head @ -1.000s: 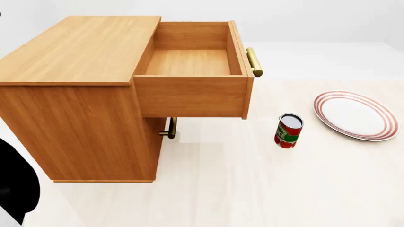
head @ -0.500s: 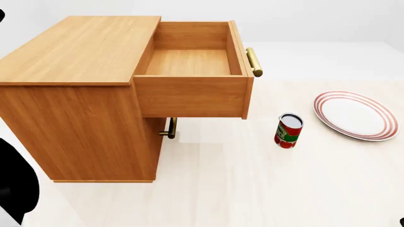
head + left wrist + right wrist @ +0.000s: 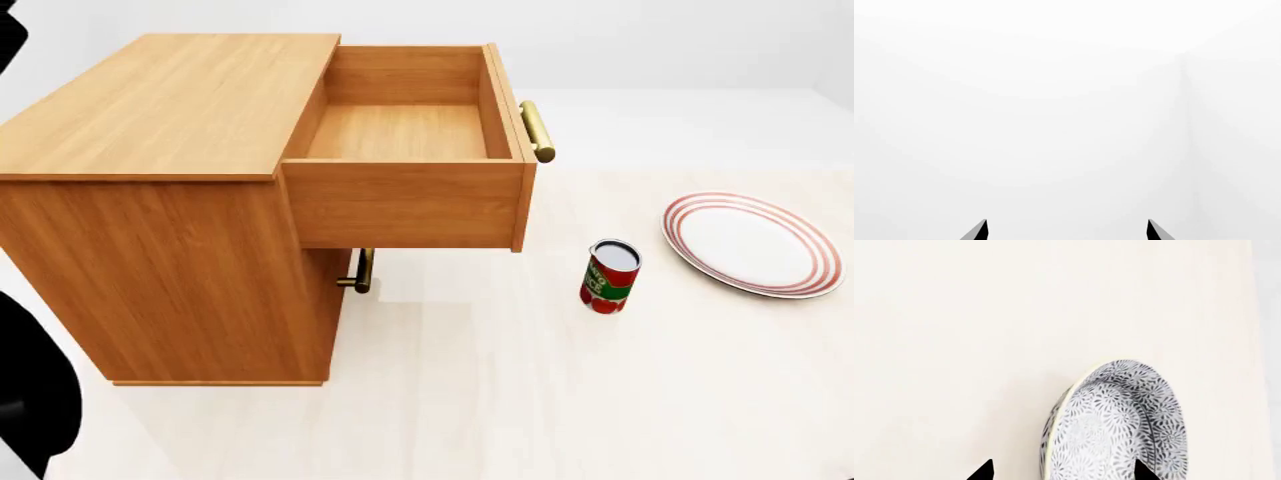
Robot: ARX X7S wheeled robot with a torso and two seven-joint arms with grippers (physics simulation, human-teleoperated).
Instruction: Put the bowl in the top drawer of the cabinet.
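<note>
The bowl [image 3: 1121,425], white with a dense blue-grey pattern, shows only in the right wrist view. It is seen at a slant over a pale surface, its rim turned to one side. My right gripper [image 3: 1064,472] is open and straddles the bowl's near part, one fingertip [image 3: 1142,471] in front of its outer wall, the other fingertip [image 3: 986,471] apart from the rim. The cabinet [image 3: 160,200] stands at the left with its top drawer [image 3: 407,130] pulled out and empty. My left gripper [image 3: 1067,231] is open, facing blank white.
A red can [image 3: 611,277] stands right of the drawer front. Further right lies a red-rimmed white plate [image 3: 750,245]. The lower drawer's brass handle [image 3: 358,270] shows beneath the open one. Part of my left arm [image 3: 27,400] is at the lower left edge.
In the head view a dark part of the left arm has risen further into the top left corner. The dark speck at the bottom right corner has almost gone. Cabinet, can and plate are unmoved.
</note>
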